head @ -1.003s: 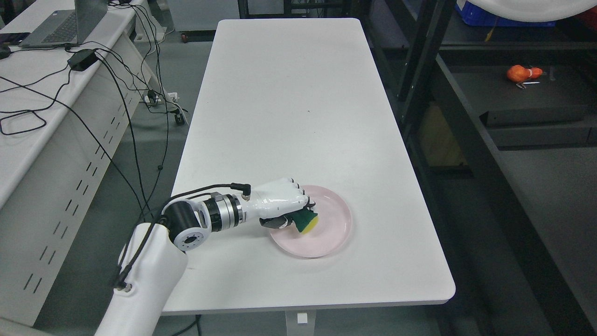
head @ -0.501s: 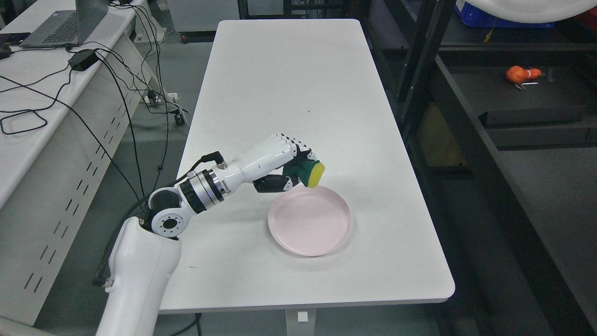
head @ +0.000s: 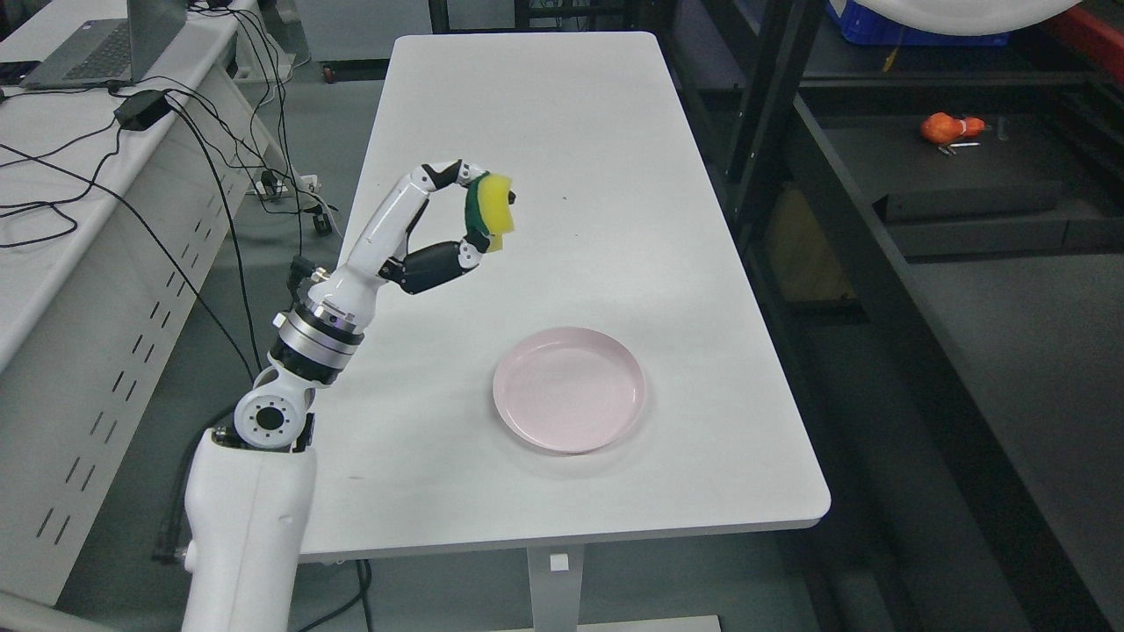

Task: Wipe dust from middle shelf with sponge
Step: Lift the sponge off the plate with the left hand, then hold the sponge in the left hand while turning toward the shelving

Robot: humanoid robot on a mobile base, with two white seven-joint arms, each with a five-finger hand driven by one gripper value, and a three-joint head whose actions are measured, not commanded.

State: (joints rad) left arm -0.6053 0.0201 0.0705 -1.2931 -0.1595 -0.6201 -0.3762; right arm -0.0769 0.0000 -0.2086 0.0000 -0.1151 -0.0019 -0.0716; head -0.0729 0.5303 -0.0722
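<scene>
Pink plate [head: 569,401], shallow, nothing in it, on white table [head: 544,132]; yellow-and-green sponge [head: 492,213] pinched between thumb and fingers of raised left hand [head: 439,224], held in the air above the table, well apart from plate.

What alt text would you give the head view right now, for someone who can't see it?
The robot's left hand holds a yellow-and-green sponge raised above a white table, pinched between fingers and thumb. A pink plate sits bare on the table nearer the robot, and a dark metal shelf unit stands to the right with a small orange object on it.
</scene>
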